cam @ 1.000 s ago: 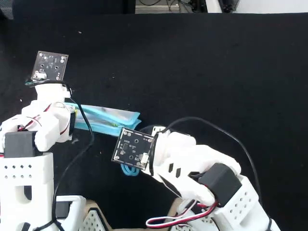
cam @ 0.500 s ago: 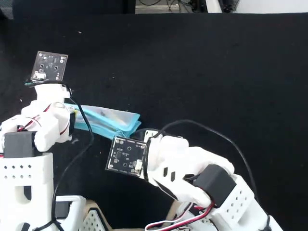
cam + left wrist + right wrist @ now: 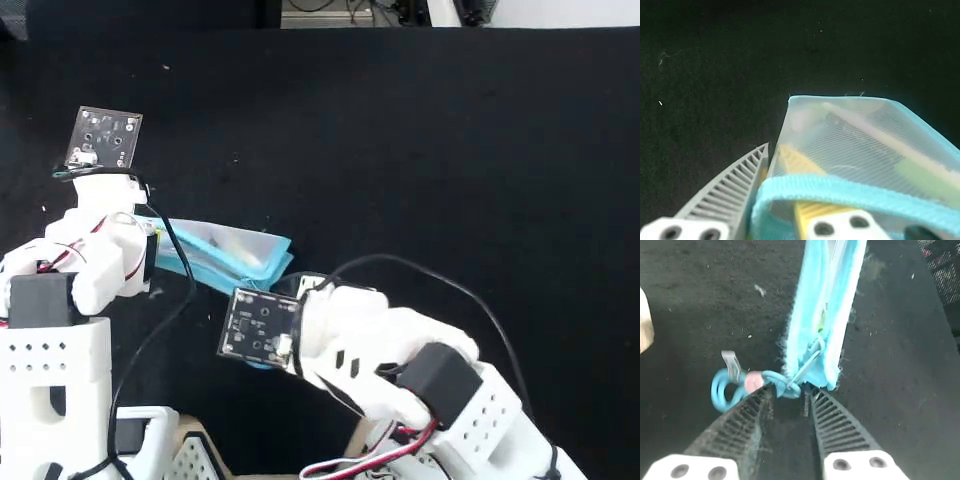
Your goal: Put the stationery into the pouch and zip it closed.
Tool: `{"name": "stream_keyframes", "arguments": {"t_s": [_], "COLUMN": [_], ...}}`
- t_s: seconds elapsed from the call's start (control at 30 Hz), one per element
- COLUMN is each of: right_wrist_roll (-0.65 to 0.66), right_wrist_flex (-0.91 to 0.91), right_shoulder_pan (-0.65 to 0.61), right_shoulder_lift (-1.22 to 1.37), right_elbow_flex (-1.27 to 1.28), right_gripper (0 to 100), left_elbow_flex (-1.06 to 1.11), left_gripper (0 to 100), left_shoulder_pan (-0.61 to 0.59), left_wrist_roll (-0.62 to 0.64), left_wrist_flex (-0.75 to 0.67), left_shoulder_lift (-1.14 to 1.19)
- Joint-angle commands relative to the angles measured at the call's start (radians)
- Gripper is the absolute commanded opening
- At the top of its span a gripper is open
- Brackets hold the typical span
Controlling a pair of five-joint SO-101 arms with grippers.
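A: In what state are the 2 grippers found?

B: The left gripper (image 3: 774,160) is closed on 1 end of the pouch (image 3: 855,145). A grey ribbed finger (image 3: 735,185) is pressed against the pouch's side, and the teal binding is seen running across the jaws. The right gripper (image 3: 790,389) is parted by a narrow gap. The knot of the blue pull cord (image 3: 722,387) is laid across that gap at the fingertips. Whether the cord is actually pinched cannot be told.

A: What is carried on the cord?

B: A pink bead (image 3: 754,382) is threaded on it, just beside 1 fingertip, and a small metal end (image 3: 730,361) is seen on the loop. The cord is tied to the zip tab (image 3: 807,365) at the pouch end nearest the right gripper.

A: Where is the pouch placed?

B: It is spanned between the 2 grippers, near the left edge of the worktop (image 3: 450,150) and toward the edge where the arms are mounted. Its right end is seen from above just beyond the right arm's camera board (image 3: 258,325).

A: And the stationery?

B: A pale stick (image 3: 875,132) and a green piece (image 3: 920,172) are seen inside through the translucent side. How far the zip is drawn cannot be told.
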Motion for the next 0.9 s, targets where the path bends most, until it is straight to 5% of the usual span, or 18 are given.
{"name": "stream_keyframes", "arguments": {"t_s": [0.0, 0.23, 0.7, 0.87], "right_wrist_roll": [-0.009, -0.009, -0.132, -0.127], "right_wrist_flex": [-0.032, -0.032, -0.026, -0.002], "right_shoulder_pan": [-0.015, -0.014, -0.012, 0.078], "right_shoulder_lift": [0.005, 0.004, 0.005, -0.008], "right_elbow_flex": [0.001, -0.013, -0.110, -0.203], "right_gripper": [13.5, 0.5, 1.1, 1.0], "left_elbow_flex": [0.048, 0.048, 0.048, 0.048], "left_gripper": [3, 3, 3, 3], "left_shoulder_pan": [-0.024, -0.024, -0.025, -0.027], "left_wrist_roll": [-0.005, -0.005, -0.006, -0.006], "left_wrist_flex": [-0.009, -0.009, -0.009, -0.009], "left_shoulder_lift": [0.012, 0.012, 0.012, 0.012]}}
